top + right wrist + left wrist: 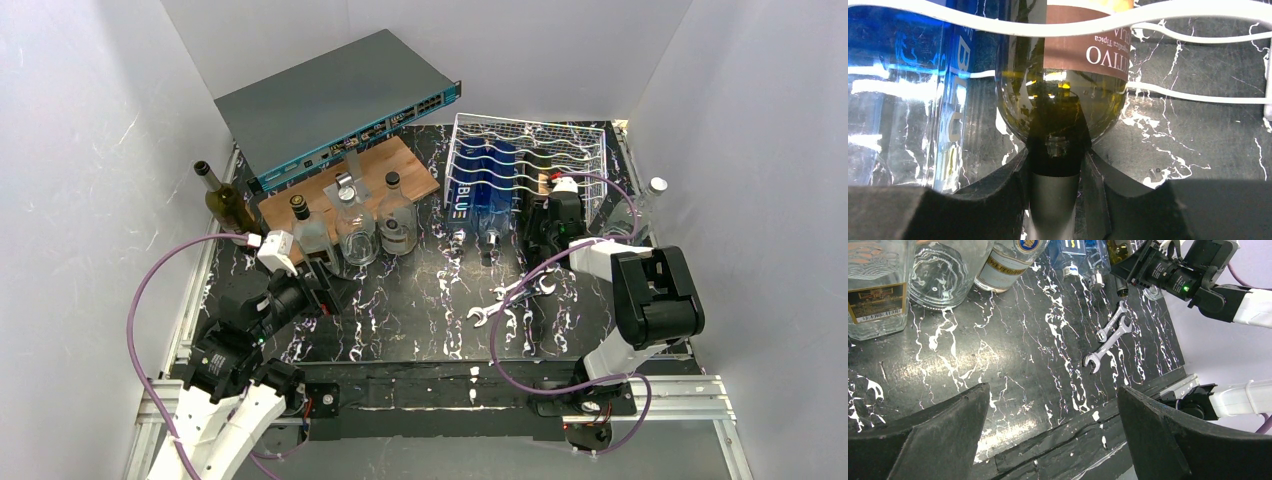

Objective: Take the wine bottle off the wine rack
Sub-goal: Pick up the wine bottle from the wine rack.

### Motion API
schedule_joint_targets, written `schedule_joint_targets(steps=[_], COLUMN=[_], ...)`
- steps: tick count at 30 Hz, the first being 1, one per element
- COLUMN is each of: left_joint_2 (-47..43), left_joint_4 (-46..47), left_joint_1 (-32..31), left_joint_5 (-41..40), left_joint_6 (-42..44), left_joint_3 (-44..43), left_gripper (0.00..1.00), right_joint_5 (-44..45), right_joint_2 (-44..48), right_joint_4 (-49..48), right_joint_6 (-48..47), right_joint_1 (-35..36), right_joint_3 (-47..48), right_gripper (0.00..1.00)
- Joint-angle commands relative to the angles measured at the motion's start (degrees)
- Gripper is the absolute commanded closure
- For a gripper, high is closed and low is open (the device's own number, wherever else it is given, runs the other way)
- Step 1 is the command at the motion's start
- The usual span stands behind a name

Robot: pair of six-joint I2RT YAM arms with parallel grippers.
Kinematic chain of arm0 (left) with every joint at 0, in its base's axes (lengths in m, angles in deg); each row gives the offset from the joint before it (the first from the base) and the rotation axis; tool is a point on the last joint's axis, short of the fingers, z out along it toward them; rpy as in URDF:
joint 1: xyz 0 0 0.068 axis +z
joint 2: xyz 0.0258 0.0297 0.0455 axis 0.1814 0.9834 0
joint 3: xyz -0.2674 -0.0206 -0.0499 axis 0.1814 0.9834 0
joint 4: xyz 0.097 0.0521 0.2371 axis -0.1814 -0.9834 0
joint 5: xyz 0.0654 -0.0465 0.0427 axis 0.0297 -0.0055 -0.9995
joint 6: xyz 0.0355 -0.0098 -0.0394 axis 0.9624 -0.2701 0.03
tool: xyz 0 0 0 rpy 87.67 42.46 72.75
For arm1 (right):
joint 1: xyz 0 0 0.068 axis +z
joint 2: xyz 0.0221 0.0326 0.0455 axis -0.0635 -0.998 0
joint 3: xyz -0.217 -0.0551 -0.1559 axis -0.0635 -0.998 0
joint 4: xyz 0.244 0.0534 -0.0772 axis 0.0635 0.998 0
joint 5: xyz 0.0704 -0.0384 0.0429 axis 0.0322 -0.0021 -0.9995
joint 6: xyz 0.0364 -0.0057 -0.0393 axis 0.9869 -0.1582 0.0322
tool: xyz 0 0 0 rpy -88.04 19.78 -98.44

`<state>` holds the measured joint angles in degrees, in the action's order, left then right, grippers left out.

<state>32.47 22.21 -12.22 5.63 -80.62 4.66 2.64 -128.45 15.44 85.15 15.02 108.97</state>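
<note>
Your left gripper [1053,389]: fingers spread wide, holding nothing, hovering over the table [420,320].
One olive bottle [225,200]: upright by the left wall.
One board [330,180]: clear bottles [355,235] stand along its near edge, with the switch [340,100] behind it.
The rack [575,140]: on the table, right of the board. A blue bottle [490,185] lies in it.
Two wrenches [510,293]: lying together on the table, near your right arm.
The wine bottle [1063,90]: lying in the rack, in the cradle just right of the blue bottle, neck toward you.
Your right gripper [1055,165]: fingers pinching the wine bottle's neck, one on each side.
One small bottle [655,190]: upright, right of the rack.
</note>
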Motion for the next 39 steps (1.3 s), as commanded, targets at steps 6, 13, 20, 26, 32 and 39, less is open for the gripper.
schedule_joint_targets(steps=[6,13,20,26,32,39], left_joint_2=[-1.2,-1.6,-2.3,-2.2,-2.2,-2.5], left_joint_4=[-1.9,-3.1,-3.7,-3.7,-3.7,-3.7], left_joint_1=[0.2,0.2,0.2,0.1,0.2,0.1], left_joint_5=[-1.1,-1.4,-1.6,-1.5,-1.4,-1.5], left_joint_6=[0.5,1.2,1.4,1.4,1.4,1.4], left_joint_3=[-0.2,-1.0,-0.9,-0.8,-0.7,-0.6], left_gripper=[0.02,0.02,0.02,0.02,0.02,0.02], right_joint_5=[-4.1,-9.4,-11.2,-11.3,-11.7,-11.9], right_joint_2=[3.0,7.3,11.3,14.6,17.3,20.3], right_joint_4=[-0.1,4.5,8.3,10.2,12.1,15.8], right_joint_6=[0.2,0.5,-1.4,-3.1,-3.5,-4.4], right_joint_1=[-2.5,-4.8,-4.8,-4.9,-4.9,-4.9], right_joint_3=[2.4,2.3,1.8,0.9,0.7,0.4], right_gripper=[0.99,0.99,0.99,0.99,0.99,0.99])
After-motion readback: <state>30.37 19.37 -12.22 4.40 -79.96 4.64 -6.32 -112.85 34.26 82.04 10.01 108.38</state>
